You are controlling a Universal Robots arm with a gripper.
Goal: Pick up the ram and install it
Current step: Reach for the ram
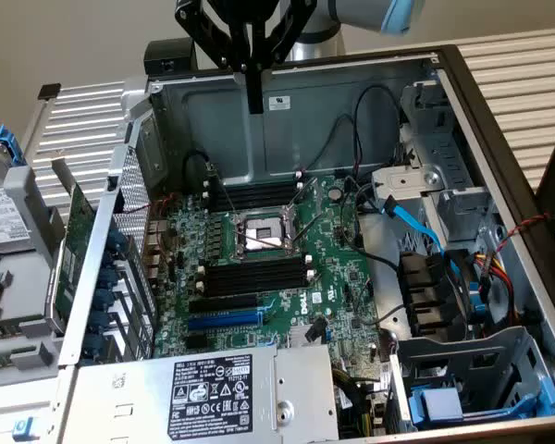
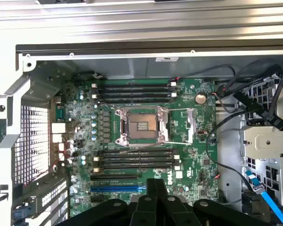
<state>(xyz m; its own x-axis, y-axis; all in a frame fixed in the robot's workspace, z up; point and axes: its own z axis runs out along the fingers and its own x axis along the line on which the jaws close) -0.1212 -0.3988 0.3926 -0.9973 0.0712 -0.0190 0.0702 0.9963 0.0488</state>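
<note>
An open computer case (image 1: 224, 125) is lying on slatted metal. The gripper (image 1: 254, 104) is hovering top centre, closed and empty. The ram (image 1: 71, 245) is standing outside the case, at the exterior view's left.

I'm looking into an open computer case (image 1: 222, 120) with a green motherboard (image 1: 338, 277) lying flat inside. A silver CPU socket (image 1: 262, 231) sits between two banks of black memory slots (image 1: 254, 275). A blue expansion slot (image 1: 224, 319) lies between one bank and the labelled power supply (image 1: 213, 388). A blue cable (image 1: 416, 222) runs on the exterior view's right.
</note>
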